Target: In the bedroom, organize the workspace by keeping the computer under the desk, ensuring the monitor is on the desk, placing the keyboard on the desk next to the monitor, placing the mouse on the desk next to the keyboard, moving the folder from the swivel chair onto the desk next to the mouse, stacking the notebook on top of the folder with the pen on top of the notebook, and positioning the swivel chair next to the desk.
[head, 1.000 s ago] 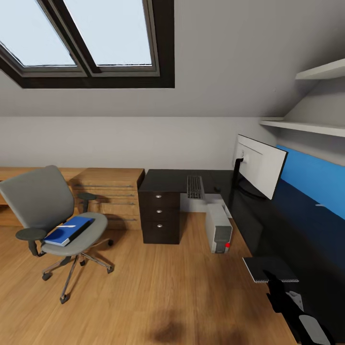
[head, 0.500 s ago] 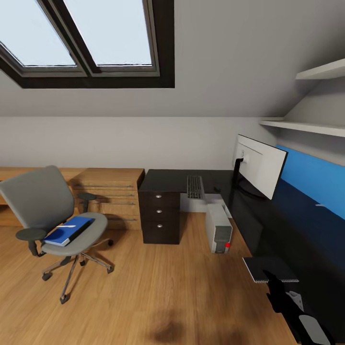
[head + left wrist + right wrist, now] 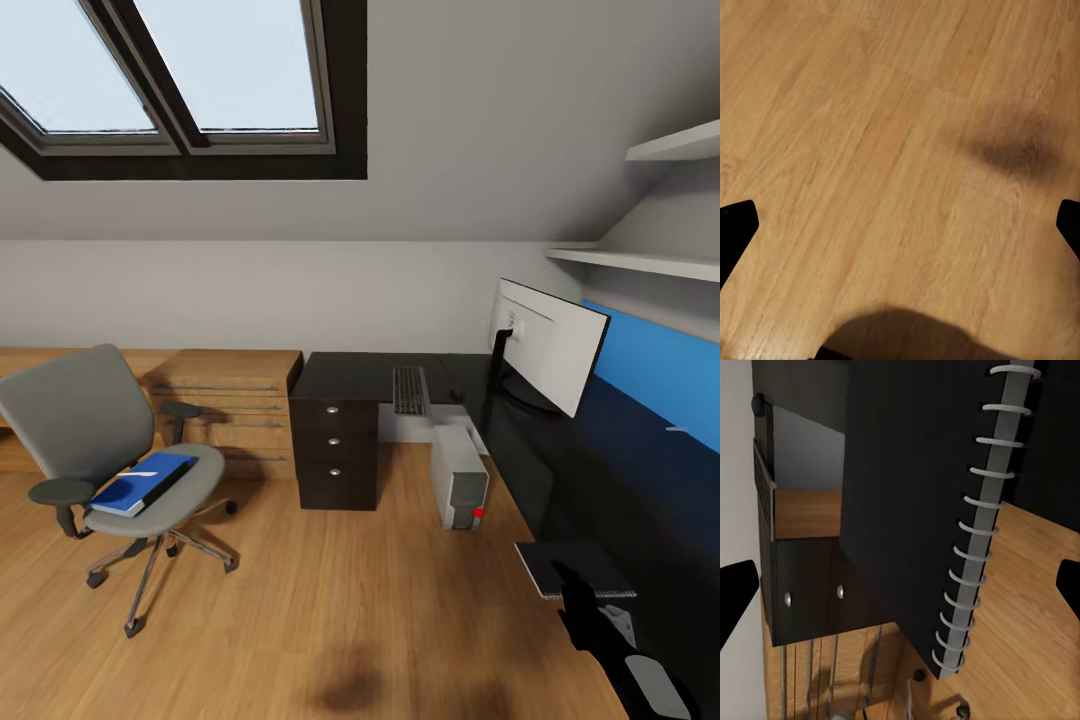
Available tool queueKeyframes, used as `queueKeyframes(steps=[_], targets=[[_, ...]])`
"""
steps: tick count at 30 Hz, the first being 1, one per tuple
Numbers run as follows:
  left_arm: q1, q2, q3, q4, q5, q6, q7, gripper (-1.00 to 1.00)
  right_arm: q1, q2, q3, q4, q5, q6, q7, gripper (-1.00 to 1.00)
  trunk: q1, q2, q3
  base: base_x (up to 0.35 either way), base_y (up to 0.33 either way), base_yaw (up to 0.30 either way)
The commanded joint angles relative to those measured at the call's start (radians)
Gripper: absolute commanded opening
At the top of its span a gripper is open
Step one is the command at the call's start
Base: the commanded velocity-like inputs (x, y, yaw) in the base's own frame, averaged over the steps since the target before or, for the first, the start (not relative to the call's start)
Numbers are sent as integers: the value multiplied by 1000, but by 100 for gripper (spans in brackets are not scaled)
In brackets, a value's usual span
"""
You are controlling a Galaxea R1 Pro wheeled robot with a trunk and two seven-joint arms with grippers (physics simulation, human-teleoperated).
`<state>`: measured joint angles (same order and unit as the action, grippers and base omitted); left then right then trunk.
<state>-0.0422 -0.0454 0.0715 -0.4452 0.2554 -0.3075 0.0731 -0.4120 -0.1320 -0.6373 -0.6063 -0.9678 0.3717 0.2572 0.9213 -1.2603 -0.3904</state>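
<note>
Both grippers were spread open: the left (image 3: 900, 225) over bare floor (image 3: 870, 135), the right (image 3: 900, 585) facing the notebook (image 3: 915, 510); folder (image 3: 140, 482) at nine o'clock.

The glossy black bench (image 3: 350, 372) carries the keyboard (image 3: 408, 389) and the monitor (image 3: 548, 345) well beyond the tool (image 3: 600, 632), with a spiral-bound notebook (image 3: 574, 568) just ahead of it.

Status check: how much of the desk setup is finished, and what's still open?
Done: monitor and keyboard sit on the desk; computer stands below it. In hand: nothing gripped; a black spiral notebook lies at the desk edge. Left: folder still on the swivel chair, away from the desk.
</note>
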Motion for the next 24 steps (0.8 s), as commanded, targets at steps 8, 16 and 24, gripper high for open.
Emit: queueKeyframes(steps=[8, 16, 24], targets=[[-1, 0, 2, 0, 4, -2, -1, 100, -1, 1, -4, 30, -9, 12, -1, 100, 0, -1, -1, 4, 2, 0], [-1, 1, 2, 0, 4, -3, -1, 100, -1, 0, -4, 30, -8, 12, -1, 100, 0, -1, -1, 0, 0, 0], [-1, 1, 2, 0, 4, -4, -2, 100, -1, 0, -4, 30, -9, 12, -1, 100, 0, -1, -1, 54, 0, 0]])
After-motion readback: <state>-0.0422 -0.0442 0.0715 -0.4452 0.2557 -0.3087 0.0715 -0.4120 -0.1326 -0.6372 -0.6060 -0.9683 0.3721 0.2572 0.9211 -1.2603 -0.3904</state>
